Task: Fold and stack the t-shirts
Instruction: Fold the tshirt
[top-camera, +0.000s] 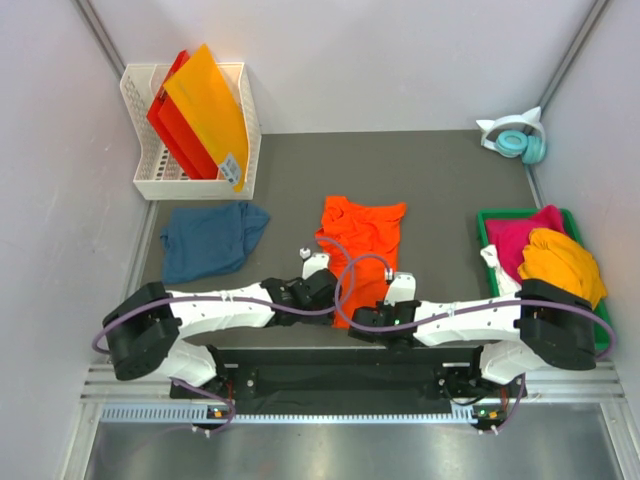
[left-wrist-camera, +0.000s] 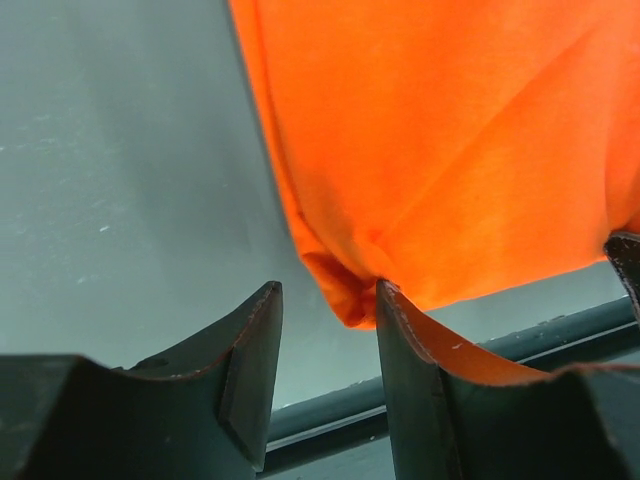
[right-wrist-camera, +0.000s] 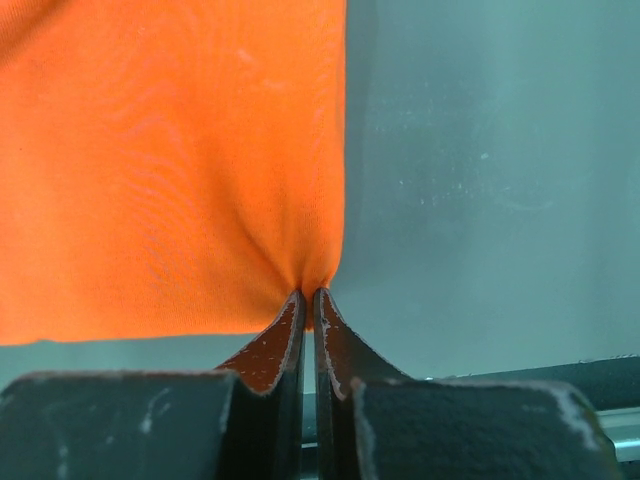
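A bright orange t-shirt (top-camera: 364, 232) lies flat in the middle of the table, its near hem under both wrists. My right gripper (right-wrist-camera: 308, 296) (top-camera: 356, 318) is shut on the orange t-shirt (right-wrist-camera: 170, 170) at its near right corner, and the cloth puckers into the jaws. My left gripper (left-wrist-camera: 328, 290) (top-camera: 325, 284) stands open at the near left corner of the orange t-shirt (left-wrist-camera: 450, 140). That bunched corner touches the tip of its right finger (left-wrist-camera: 400, 340), and nothing is clamped. A dark blue t-shirt (top-camera: 210, 239) lies folded on the left.
A green tray (top-camera: 486, 221) at the right holds magenta (top-camera: 520, 235), yellow-orange (top-camera: 560, 262) and white (top-camera: 496, 264) cloth. A white basket (top-camera: 150, 185) at the back left holds stiff orange and red sheets. Teal headphones (top-camera: 518, 140) sit at the back right. The table's near edge runs just below both grippers.
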